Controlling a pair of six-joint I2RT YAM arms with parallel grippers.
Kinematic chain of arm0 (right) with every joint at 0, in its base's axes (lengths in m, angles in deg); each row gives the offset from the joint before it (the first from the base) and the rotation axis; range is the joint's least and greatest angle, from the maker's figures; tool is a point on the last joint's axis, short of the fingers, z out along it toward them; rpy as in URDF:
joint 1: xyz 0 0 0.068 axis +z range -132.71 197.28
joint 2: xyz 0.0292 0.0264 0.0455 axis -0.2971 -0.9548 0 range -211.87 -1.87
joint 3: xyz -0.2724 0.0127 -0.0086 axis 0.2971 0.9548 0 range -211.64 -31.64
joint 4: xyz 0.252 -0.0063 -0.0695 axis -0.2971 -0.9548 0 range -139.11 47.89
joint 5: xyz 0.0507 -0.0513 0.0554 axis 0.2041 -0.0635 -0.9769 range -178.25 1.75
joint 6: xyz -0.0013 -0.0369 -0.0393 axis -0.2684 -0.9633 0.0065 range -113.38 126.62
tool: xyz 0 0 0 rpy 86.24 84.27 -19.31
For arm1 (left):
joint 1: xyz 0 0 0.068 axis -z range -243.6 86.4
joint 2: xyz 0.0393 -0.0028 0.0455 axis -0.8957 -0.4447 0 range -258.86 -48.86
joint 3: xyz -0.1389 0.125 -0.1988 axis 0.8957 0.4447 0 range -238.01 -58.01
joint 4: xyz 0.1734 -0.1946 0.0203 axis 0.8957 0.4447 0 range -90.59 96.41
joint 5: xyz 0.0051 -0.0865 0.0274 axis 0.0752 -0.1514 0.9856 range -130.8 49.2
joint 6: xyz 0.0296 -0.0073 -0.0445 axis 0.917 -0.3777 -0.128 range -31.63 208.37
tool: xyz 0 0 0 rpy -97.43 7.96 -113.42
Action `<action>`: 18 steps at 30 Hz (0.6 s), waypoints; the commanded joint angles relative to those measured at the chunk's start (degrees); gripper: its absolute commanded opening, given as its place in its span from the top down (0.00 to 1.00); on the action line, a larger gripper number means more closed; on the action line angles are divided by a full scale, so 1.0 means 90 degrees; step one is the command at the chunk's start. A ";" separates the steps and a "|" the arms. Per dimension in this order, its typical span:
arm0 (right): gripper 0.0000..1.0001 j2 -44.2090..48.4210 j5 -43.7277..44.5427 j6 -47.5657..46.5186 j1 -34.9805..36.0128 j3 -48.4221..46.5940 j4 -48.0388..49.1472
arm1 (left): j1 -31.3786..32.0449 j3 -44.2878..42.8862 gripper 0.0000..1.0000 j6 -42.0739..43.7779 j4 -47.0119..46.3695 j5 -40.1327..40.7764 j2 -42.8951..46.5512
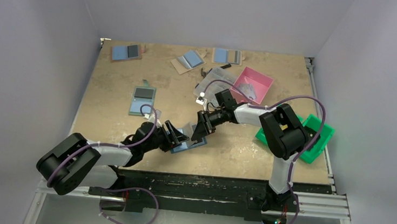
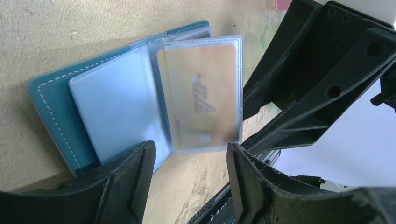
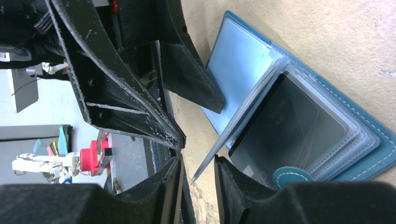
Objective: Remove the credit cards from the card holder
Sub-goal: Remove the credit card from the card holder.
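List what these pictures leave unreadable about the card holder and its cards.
- Top view: the card holder is mostly covered by the left gripper and right gripper; its cards are too small to see.
- Left wrist view: the lettering on the tan card is blurred behind its clear sleeve.
- Right wrist view: the dark card shows no readable print; sleeves stacked beneath it hide any further cards.

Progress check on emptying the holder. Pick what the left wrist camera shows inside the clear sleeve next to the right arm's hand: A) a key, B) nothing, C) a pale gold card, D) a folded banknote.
C: a pale gold card with blurred lettering fills that clear sleeve of the open card holder.
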 commanded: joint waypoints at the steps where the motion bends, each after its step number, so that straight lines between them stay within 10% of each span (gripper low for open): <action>1: 0.65 0.0007 -0.0391 0.0131 -0.0007 -0.0035 0.0284 | -0.0062 0.0047 0.38 -0.0153 -0.0619 -0.0103 -0.0164; 18: 0.76 0.0025 -0.0399 0.0412 -0.0012 0.0033 0.0461 | -0.0138 0.0253 0.31 -0.0384 -0.1192 -0.0131 -0.0273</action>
